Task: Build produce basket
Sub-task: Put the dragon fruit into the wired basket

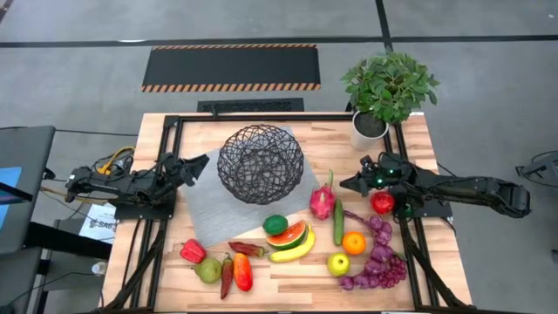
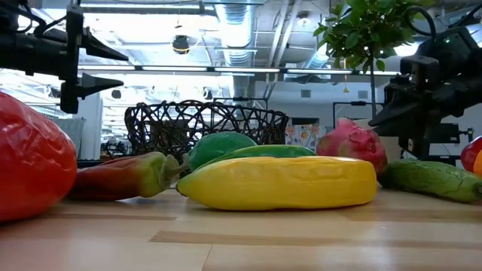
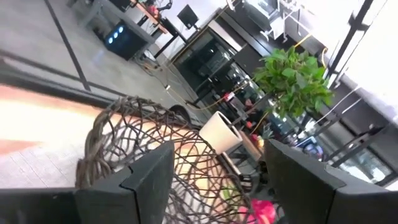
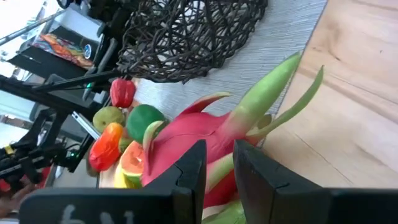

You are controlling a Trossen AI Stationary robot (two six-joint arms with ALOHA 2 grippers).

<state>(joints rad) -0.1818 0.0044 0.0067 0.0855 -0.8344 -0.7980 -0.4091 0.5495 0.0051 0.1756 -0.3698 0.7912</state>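
One empty basket (image 1: pixel 261 163) between grippers, left gripper (image 1: pixel 202 163) beside it, fingers wide, right gripper (image 1: pixel 346 184) narrow, near one dragon fruit (image 1: pixel 323 202), one banana (image 1: pixel 294 249)

A green leafy plant (image 1: pixel 390 85) in a white pot (image 1: pixel 369 129) stands at a far corner of the wooden tabletop (image 1: pixel 440 222). A grey mat (image 1: pixel 207 208) lies toward the tabletop's middle from the pot.

In the low view a red pepper (image 2: pixel 26 162) is cut off at the left edge — the basket (image 2: pixel 205 124) partly hidden behind produce.
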